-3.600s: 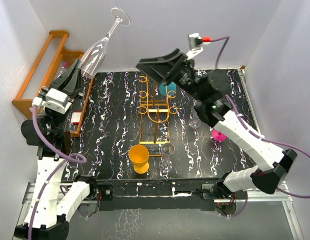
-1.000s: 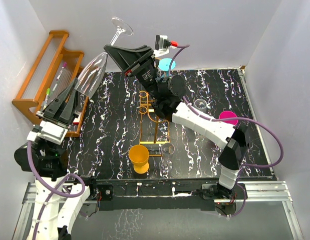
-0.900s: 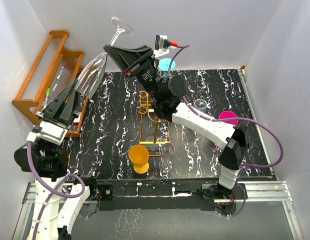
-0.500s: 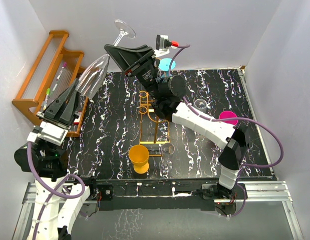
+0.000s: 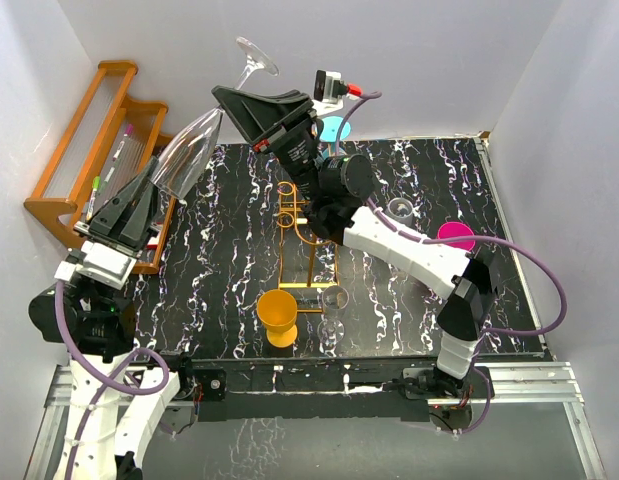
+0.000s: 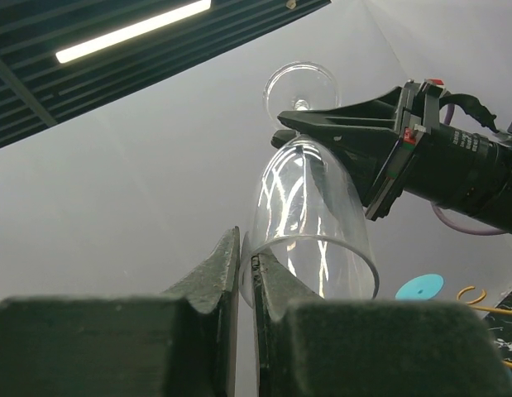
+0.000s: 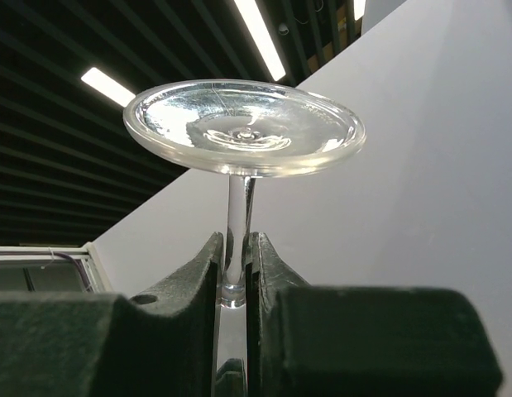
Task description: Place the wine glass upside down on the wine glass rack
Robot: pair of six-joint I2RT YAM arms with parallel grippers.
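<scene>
Right wrist view: the right end effector has both fingers pressed onto the stem of the one wine glass, just under its round foot. Left wrist view: the left end effector is pinched on the bowl's rim, the glass wall caught between its fingers, and the bowl reaches away toward the right end effector. Two end effectors thus hold a single glass in the air, tilted, foot uppermost.

Below the right end effector stands the one wine glass rack, upright on the bench and well apart from the glass. The right arm stretches over it and hides part of its top.

- Nearer than the rack sit one orange cup and two small clear glasses.
- A third clear glass and one pink piece lie out to the right.
- One teal disc shows behind the right arm.
- One wooden shelf stands just beside the left end effector.
</scene>
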